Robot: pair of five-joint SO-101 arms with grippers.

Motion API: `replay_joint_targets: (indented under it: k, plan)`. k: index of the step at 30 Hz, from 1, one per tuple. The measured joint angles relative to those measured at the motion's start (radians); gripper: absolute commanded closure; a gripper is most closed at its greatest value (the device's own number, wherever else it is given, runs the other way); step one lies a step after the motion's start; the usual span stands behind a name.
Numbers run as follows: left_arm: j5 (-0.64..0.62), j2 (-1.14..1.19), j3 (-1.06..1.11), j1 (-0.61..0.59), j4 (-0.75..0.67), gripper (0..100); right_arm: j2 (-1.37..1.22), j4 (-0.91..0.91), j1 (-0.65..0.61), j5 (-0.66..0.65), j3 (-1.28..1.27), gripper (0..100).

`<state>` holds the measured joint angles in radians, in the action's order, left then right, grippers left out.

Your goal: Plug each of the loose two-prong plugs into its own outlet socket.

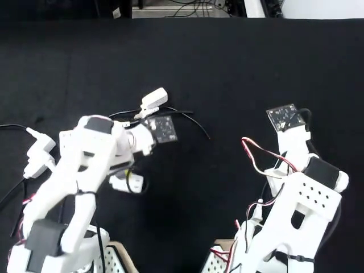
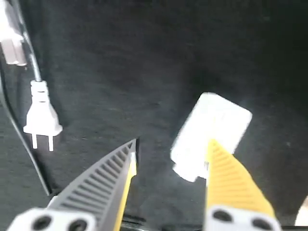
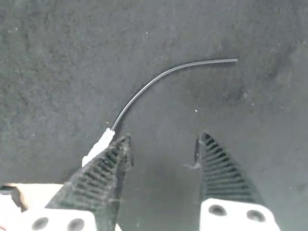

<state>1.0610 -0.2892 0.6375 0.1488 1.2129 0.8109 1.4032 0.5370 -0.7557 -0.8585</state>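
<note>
Here, a matte black felt-like cloth (image 1: 227, 68) covers the table, its nap fuzzy and flecked with lint. Beyond its far edge runs a strip of pale floor (image 1: 170, 8) with loose wires. A white rectangular plastic outlet block (image 2: 214, 125), smooth with rounded corners, lies on the cloth. Well apart from it lies a white two-prong plastic plug (image 2: 42, 120) with a ribbed collar, its prongs in no socket. The left gripper (image 2: 172, 144) is spread wide and grips nothing. It has one ribbed grey finger and one ribbed yellow finger (image 2: 226, 178), whose tip overlaps the block; whether they touch cannot be told. The right gripper (image 3: 165, 137), its black ribbed fingers parted, holds nothing above a thin curving black cable (image 3: 163, 77).
</note>
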Motion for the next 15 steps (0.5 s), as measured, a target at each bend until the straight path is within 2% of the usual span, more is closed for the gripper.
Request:
replay_joint_targets:
  k: [2, 8, 15]
  plan:
    - [-0.002, 0.011, -0.052, -0.002, 0.06, 77, 0.0, 0.0, 0.0, 0.006, 0.0, 78.3]
    - [-0.132, -0.054, -0.215, -0.008, 0.226, 77, 0.0, -0.029, 0.0, 0.206, 0.014, 78.3]
    - [-0.287, -0.483, -0.193, -0.029, 0.359, 77, 0.0, 0.091, 0.0, 0.276, 0.049, 78.3]
